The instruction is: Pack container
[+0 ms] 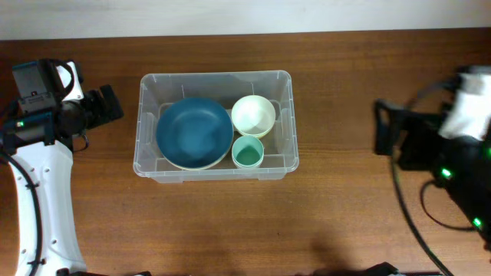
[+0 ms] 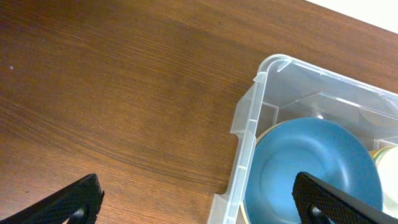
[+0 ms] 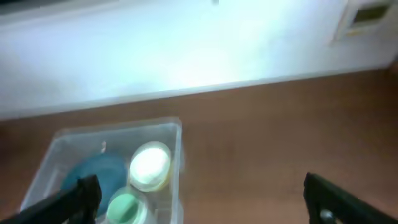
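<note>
— Where was the container [image 1: 215, 75] at that moment?

— On the table [image 1: 337, 215], about midway between the two arms, upright, with no lid on it. Three things sat inside: a large blue bowl [image 1: 194, 132] filling the left part, a pale bowl [image 1: 253, 115] at the far right corner, and a small green cup [image 1: 248, 153] just in front of that bowl and touching the blue one's edge.

— And the claws?

— The left gripper [image 2: 199, 202] hung beside the bin's left wall, its fingers spread wide with nothing between them. The right gripper [image 3: 205, 199] was well off to the right, looking back at the bin, its fingers likewise apart and empty.

— So which step was that?

— I judged it the end of the packing, or a pause between items. No loose object showed on the wood in any view, and neither arm carried anything.

— What would the next move call for?

— If more were to go in, the only free room was a narrow strip along the walls, so it would need a small item lowered carefully. I saw no lid to fit
</note>
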